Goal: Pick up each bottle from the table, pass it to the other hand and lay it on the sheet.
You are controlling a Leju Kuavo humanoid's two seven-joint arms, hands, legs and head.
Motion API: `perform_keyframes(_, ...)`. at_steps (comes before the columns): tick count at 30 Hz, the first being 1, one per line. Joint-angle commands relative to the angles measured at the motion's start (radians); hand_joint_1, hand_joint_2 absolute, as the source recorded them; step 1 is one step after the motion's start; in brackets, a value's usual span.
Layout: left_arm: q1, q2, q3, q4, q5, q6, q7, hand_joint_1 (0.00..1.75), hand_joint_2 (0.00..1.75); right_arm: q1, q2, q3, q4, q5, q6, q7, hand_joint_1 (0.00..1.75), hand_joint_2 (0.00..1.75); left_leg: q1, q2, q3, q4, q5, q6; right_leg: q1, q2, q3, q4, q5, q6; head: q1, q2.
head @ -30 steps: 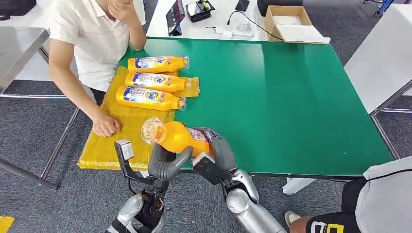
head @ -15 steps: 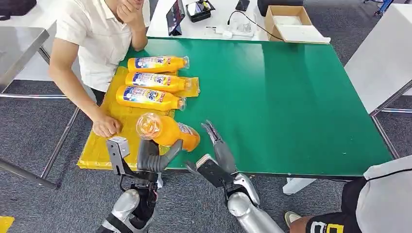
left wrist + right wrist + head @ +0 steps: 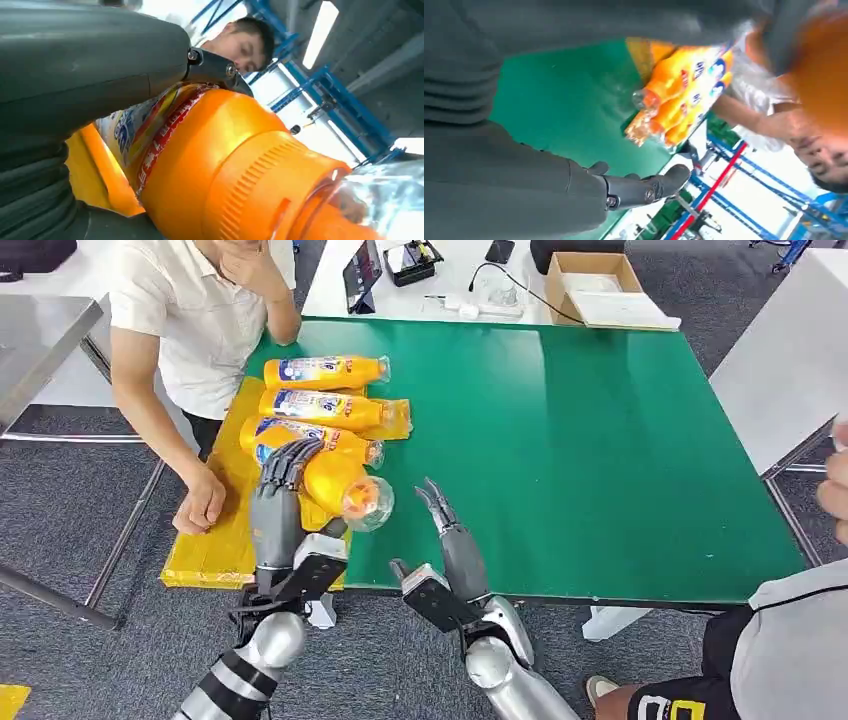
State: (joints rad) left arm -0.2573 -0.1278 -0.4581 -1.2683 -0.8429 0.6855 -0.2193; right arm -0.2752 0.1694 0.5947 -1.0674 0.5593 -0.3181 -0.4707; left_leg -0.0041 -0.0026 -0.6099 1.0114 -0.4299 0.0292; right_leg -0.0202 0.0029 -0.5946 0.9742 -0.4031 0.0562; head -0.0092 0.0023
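Handover done: bottle now swung over the yellow sheet in my left robot hand.
My right robot hand has let go, fingers spread and empty over the table; three bottles already lie there, this fourth still to set down.

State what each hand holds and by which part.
The left hand grips an orange bottle around its body, cap end free. The right hand holds nothing, fingers apart.
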Motion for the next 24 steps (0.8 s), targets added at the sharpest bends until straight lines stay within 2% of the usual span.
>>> perform_keyframes(1, -0.192, 0.016, 0.128, 0.369, -0.203, 0.013, 0.118, 1.75, 1.75, -0.022, -0.005, 0.012, -0.015, 0.022, 0.005, 0.000, 0.00, 0.00, 0.002, 0.000, 0.005, -0.001, -0.001, -0.003, 0.002, -0.001, 0.005, -0.001, -0.001, -0.003, 0.000, 0.000)
perform_keyframes(7, -0.335, 0.046, 0.190, 0.655, -0.311, -0.094, 0.256, 1.75, 1.75, 0.019, -0.010, 0.027, -0.045, 0.041, 0.026, 0.003, 0.00, 0.00, 0.002, 0.000, 0.004, -0.001, -0.001, -0.002, 0.002, -0.001, 0.004, 0.000, -0.001, -0.003, 0.000, 0.000)
perform_keyframes(13, -0.430, 0.052, 0.253, 0.793, -0.299, -0.155, 0.323, 1.75, 1.75, 0.039, -0.004, 0.054, -0.050, 0.052, 0.052, -0.002, 0.00, 0.00, 0.002, 0.000, 0.001, 0.000, 0.000, -0.001, 0.001, -0.001, 0.002, 0.000, 0.000, -0.002, 0.000, 0.000)
perform_keyframes(21, -0.437, 0.055, 0.254, 0.800, -0.301, -0.159, 0.325, 1.75, 1.75, 0.043, -0.003, 0.058, -0.054, 0.053, 0.053, -0.003, 0.00, 0.00, 0.001, 0.000, 0.001, 0.000, 0.000, -0.001, 0.001, -0.001, 0.002, 0.001, -0.001, -0.002, 0.000, 0.000)
perform_keyframes(22, -0.444, 0.054, 0.250, 0.818, -0.313, -0.178, 0.345, 1.75, 1.75, 0.047, -0.006, 0.060, -0.064, 0.053, 0.055, -0.005, 0.00, 0.00, 0.003, 0.000, 0.005, 0.001, -0.003, -0.003, 0.003, -0.001, 0.006, 0.001, -0.003, -0.004, 0.001, 0.000)
perform_keyframes(24, -0.461, 0.054, 0.250, 0.840, -0.320, -0.246, 0.347, 1.75, 1.75, 0.065, -0.009, 0.068, -0.092, 0.051, 0.062, -0.009, 0.00, 0.00, 0.002, 0.000, 0.004, 0.001, -0.002, -0.002, 0.002, -0.001, 0.004, 0.001, -0.002, -0.003, 0.001, 0.000)
